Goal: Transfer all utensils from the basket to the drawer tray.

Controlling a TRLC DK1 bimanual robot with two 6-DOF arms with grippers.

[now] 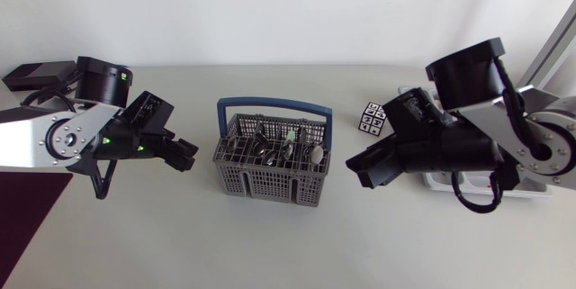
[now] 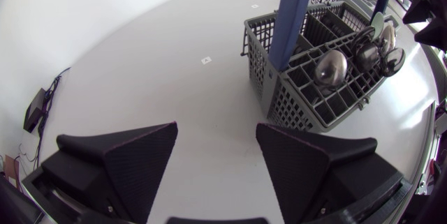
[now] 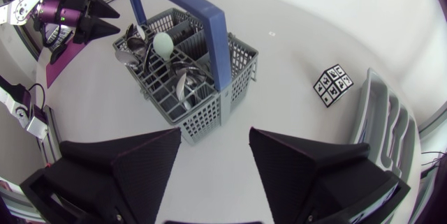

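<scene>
Utensils point(image 1: 288, 148) stood bowls-up in the basket point(image 1: 270, 181), flanked by the left gripper point(image 1: 186, 154) and right gripper point(image 1: 358, 167), both spread wide and empty, seemingly poised for picking.

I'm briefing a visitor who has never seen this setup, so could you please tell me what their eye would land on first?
The grey basket with its blue handle stands mid-table, with spoons and other utensils bunched inside. The black left hand and right hand flank it, both open and empty, pointing at it. The pale drawer tray lies at the table's right side, partly under the right arm.
</scene>
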